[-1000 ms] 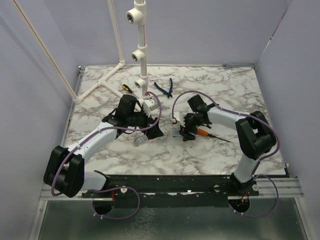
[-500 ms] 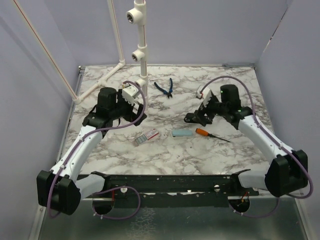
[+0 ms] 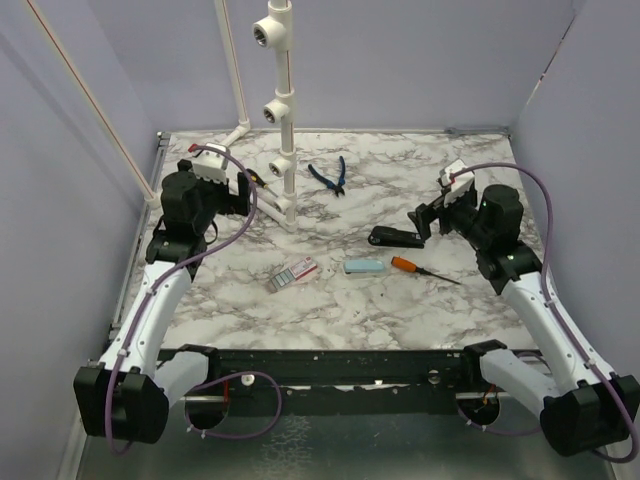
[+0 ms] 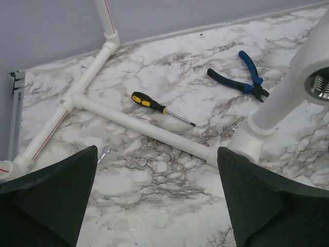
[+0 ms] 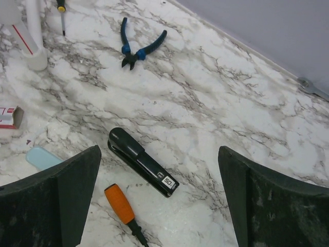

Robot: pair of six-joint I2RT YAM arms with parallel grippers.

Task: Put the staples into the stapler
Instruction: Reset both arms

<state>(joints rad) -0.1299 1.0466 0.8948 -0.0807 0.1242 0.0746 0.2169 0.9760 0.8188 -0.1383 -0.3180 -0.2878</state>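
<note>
The stapler is slim and black, and lies closed and flat on the marble right of centre. The staples box, white with red marks, lies left of centre; no loose strip shows. My right gripper hangs open above the table just right of the stapler, with nothing between its fingers. My left gripper is open and empty, raised at the back left over the white pipe frame, far from both things.
A pale teal bar lies right of the box, and an orange-handled screwdriver in front of the stapler. Blue pliers, a yellow screwdriver and a small wrench lie at the back by the white pipe stand.
Both arms have pulled back from the table's centre, left arm to the back left, right arm to the right. The right gripper opened and the stapler now lies free on the table.
</note>
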